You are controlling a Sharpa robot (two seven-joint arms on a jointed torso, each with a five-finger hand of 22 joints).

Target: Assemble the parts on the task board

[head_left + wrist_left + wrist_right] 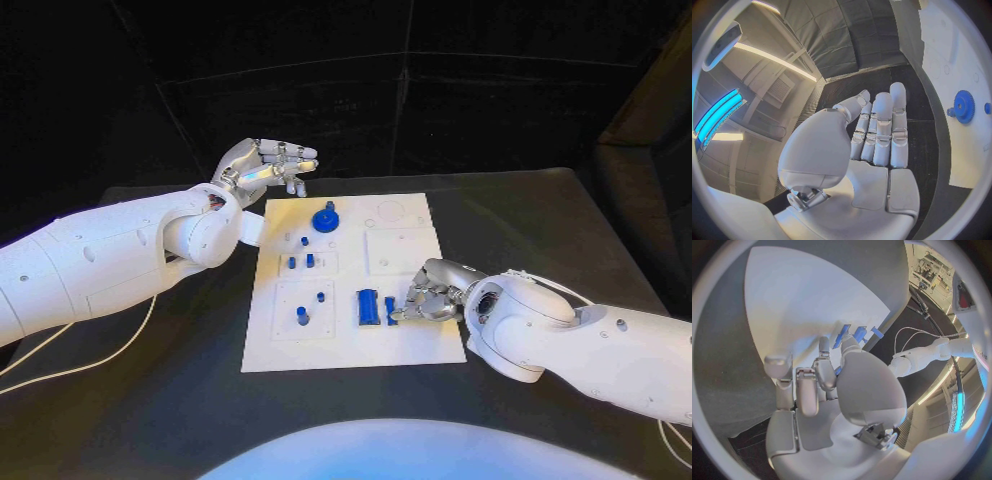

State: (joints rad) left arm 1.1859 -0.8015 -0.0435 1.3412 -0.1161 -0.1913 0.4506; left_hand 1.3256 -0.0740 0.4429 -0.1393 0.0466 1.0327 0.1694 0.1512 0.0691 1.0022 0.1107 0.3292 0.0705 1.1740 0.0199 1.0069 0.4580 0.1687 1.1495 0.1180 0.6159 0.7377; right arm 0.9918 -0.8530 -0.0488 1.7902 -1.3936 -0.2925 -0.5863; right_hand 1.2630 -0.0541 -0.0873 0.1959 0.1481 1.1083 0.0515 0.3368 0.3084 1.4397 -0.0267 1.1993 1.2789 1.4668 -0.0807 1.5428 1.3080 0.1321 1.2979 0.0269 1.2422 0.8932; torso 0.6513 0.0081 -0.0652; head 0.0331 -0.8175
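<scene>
Small, stiff, light blue plastic block lies on the white task board, just beside the right hand, whose grip I cannot tell; pinch its long sides. Left hand hovers empty, fingers apart.

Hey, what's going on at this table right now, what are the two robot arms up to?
A two-armed robot is working at a white task board on a black table, fitting small blue parts into it. The right hand is down at the board's near right side, its fingers touching or about to grasp a blue block lying beside a larger blue piece; I cannot tell whether it holds it. The left hand hovers empty past the board's far left corner, near a blue gear. Several blue pegs already stand in the board.
</scene>
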